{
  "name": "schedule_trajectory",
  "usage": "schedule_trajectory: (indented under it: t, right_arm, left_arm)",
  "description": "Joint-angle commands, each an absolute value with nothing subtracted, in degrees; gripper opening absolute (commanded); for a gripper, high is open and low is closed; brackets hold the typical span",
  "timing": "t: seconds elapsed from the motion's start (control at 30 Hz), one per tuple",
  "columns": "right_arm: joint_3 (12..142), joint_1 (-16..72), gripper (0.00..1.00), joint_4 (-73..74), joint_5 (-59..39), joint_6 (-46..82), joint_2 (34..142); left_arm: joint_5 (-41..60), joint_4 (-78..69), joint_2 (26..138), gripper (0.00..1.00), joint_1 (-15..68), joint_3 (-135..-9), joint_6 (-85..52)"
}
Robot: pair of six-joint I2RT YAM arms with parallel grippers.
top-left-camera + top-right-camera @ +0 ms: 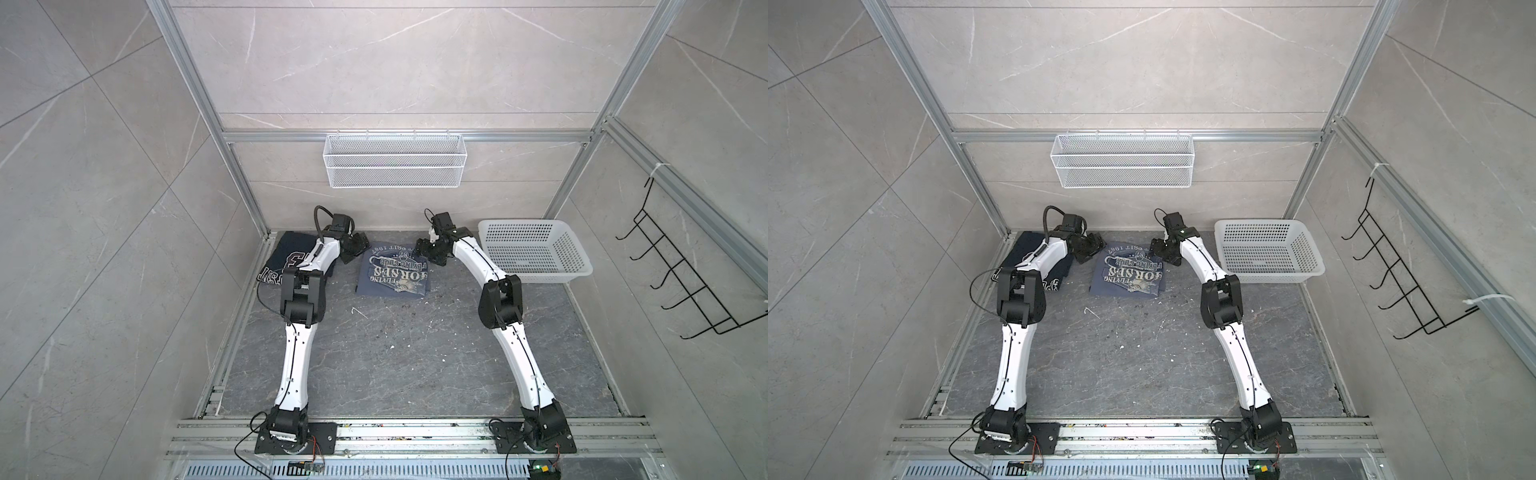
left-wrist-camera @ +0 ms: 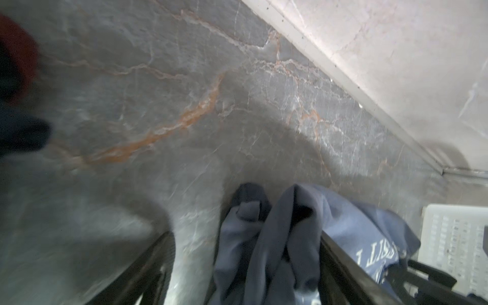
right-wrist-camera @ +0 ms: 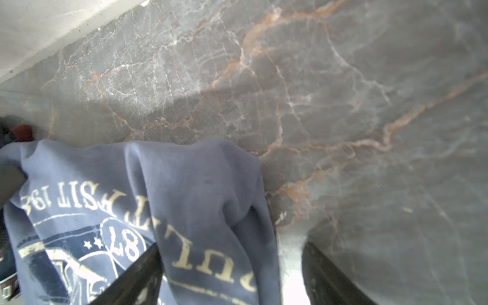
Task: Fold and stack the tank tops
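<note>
The slate-blue tank top (image 1: pixel 392 272) (image 1: pixel 1127 276) lies folded at the rear middle of the table, its whitish print facing up. Both grippers sit at its far corners. My left gripper (image 1: pixel 353 247) (image 2: pixel 245 237) is open, with a bunched corner of the slate-blue tank top (image 2: pixel 277 237) lying loose between its wide jaws. My right gripper (image 1: pixel 428 249) (image 3: pixel 231 245) is open too, and the printed cloth (image 3: pixel 200 211) rests between its jaws, clear of one finger (image 3: pixel 324 272). The navy tank top (image 1: pixel 282 249) (image 1: pixel 1025 249) lies folded at the far left, partly under my left arm.
A white perforated plastic basket (image 1: pixel 573 253) (image 2: pixel 454 237) stands at the rear right of the table. A white wire basket (image 1: pixel 395 166) hangs on the back wall. A black hook rack (image 1: pixel 685 282) hangs on the right frame. The back wall runs just behind both grippers.
</note>
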State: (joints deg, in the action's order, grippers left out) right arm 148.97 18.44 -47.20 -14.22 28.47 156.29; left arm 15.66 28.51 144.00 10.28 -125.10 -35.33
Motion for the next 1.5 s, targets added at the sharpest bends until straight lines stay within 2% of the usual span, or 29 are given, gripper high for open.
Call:
schedule_trajectory:
  t: [0.0,0.23,0.37,0.47,0.6,0.8,0.87,0.93,1.1,1.13,1.27,1.47]
  right_arm:
    - [147.4,18.3,0.87,-51.1,-17.1,28.3,153.0]
    - [125.0,18.6,0.91,-38.9,-20.0,30.3,142.6]
    - [118.2,19.2,0.91,-35.1,-21.7,31.4,140.8]
    - [115.9,20.1,0.89,-34.3,-21.6,32.1,140.8]
    - [113.5,21.3,0.83,-31.5,-22.6,34.0,141.4]
    - [114.1,22.9,0.71,-29.0,-24.1,36.3,143.4]
    - [114.9,23.3,0.63,-28.0,-25.2,37.4,143.9]
    - [115.5,23.8,0.46,-26.7,-26.0,38.7,144.1]
    - [118.9,25.4,0.11,-22.9,-27.0,42.7,144.4]
    - [120.3,25.9,0.07,-22.1,-27.3,43.6,144.7]
    - [128.2,28.4,0.02,-20.4,-27.9,46.1,146.9]
    - [148.0,33.4,0.01,-19.8,-29.5,50.7,157.7]
  left_arm:
    - [18.9,29.7,136.3,0.86,9.7,-121.7,-32.7]
    - [22.6,23.5,130.1,0.91,9.8,-107.7,-32.3]
    - [25.1,21.0,129.8,0.9,10.0,-103.6,-32.8]
    - [25.8,20.3,130.3,0.85,10.4,-102.1,-33.0]
    - [27.6,18.8,131.0,0.71,10.8,-100.7,-33.5]
    - [29.4,17.0,131.7,0.52,10.9,-100.0,-34.8]
    - [29.5,16.7,131.4,0.41,10.9,-100.3,-35.1]
    - [29.3,17.2,130.8,0.27,10.6,-101.3,-35.2]
    - [27.5,20.5,128.1,0.06,9.3,-105.0,-34.0]
    - [27.0,22.1,127.5,0.03,8.9,-106.4,-33.3]
    - [21.0,30.8,124.4,0.0,6.9,-111.5,-29.7]
    - [13.7,40.6,118.7,0.0,2.5,-116.4,-24.0]
